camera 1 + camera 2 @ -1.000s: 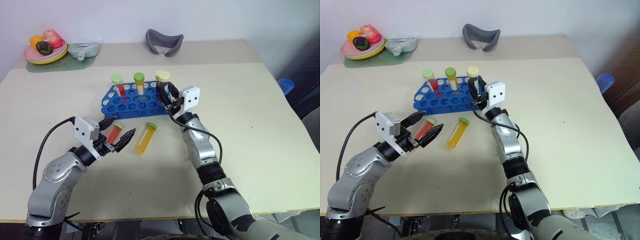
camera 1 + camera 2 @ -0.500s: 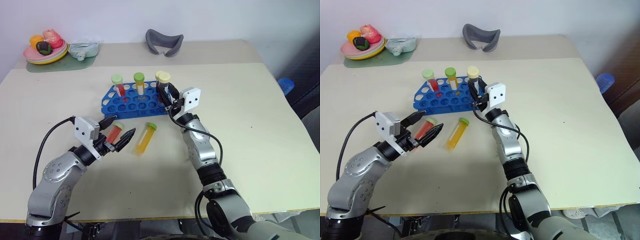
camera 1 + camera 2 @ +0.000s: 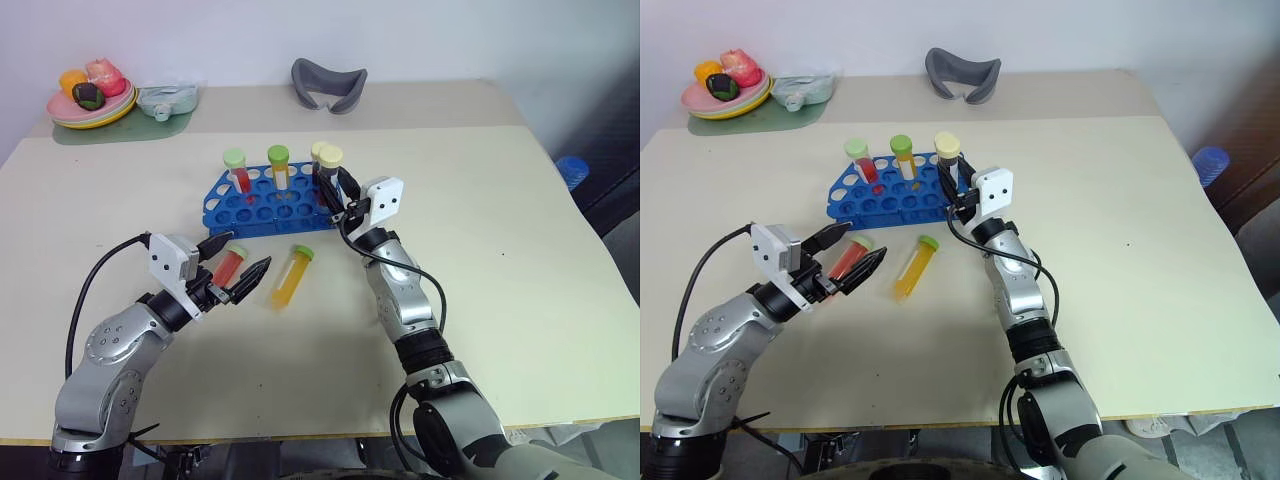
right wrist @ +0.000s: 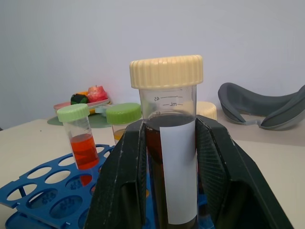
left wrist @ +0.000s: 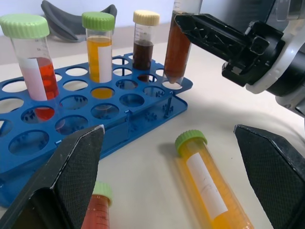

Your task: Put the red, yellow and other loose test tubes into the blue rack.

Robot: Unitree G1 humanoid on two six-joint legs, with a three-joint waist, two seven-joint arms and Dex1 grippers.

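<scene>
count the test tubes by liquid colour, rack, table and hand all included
red: 2, in the blue rack and loose on the table
yellow-orange: 2, in the rack and loose
dark brown: 2, in the rack and in the right hand
total: 6

plate of fruit (image 3: 88, 106) far left | green mat (image 3: 120, 132) | grey curved object (image 3: 328, 84) far edge

Bright, even light leaves soft shadows on the table (image 3: 520, 250); head views sharp, wrist-view backgrounds slightly soft.
</scene>
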